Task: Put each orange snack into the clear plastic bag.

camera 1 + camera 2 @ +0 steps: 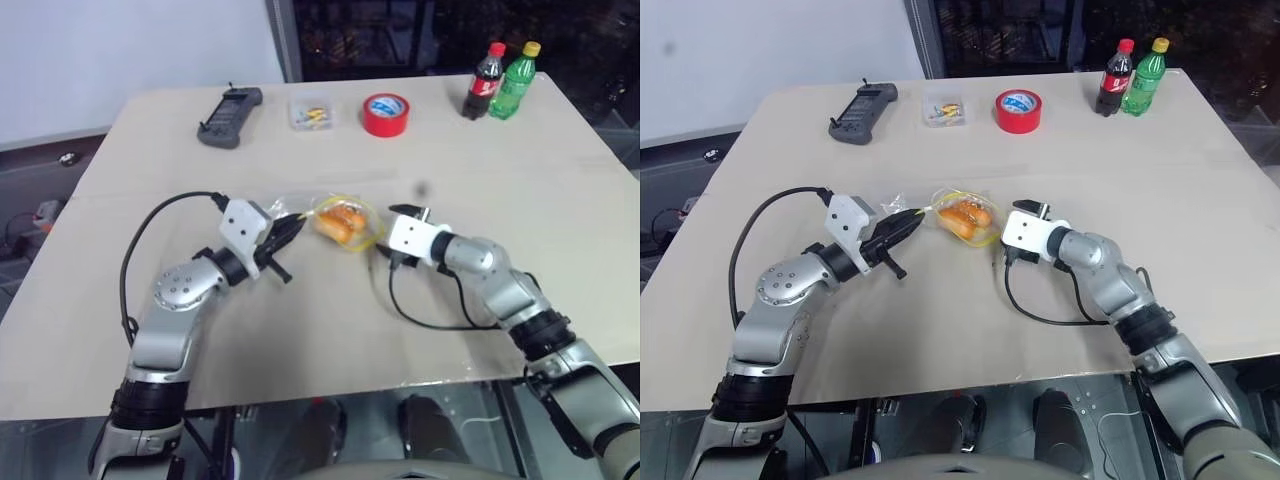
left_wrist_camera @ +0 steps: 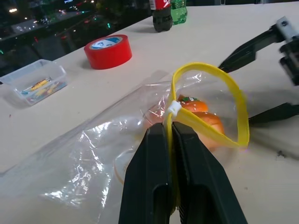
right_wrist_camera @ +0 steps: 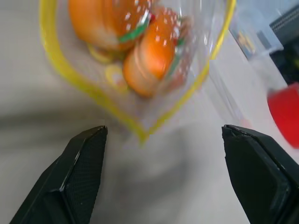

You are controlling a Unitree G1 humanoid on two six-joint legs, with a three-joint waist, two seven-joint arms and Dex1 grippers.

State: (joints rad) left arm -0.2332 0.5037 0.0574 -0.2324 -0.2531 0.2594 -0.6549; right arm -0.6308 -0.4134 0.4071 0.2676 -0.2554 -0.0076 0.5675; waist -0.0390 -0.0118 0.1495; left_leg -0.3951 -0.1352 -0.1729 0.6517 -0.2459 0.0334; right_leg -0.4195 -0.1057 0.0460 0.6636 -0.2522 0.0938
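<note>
Resting near the middle of the table (image 1: 560,200), the clear plastic bag (image 2: 107,144) lies with its yellow-rimmed mouth gaping; both orange snacks (image 3: 135,42) sit inside it, touching each other. Left tool (image 2: 169,135) is clamped tight on the bag's yellow seal strip beside the white slider. Right tool (image 3: 163,172) stands just beside the bag's mouth with its fingers spread wide and nothing between them. Along the far edge stand a red tape roll (image 1: 386,114), a small clear box (image 1: 311,111), a black controller (image 1: 230,116) and two bottles (image 1: 500,82).
</note>
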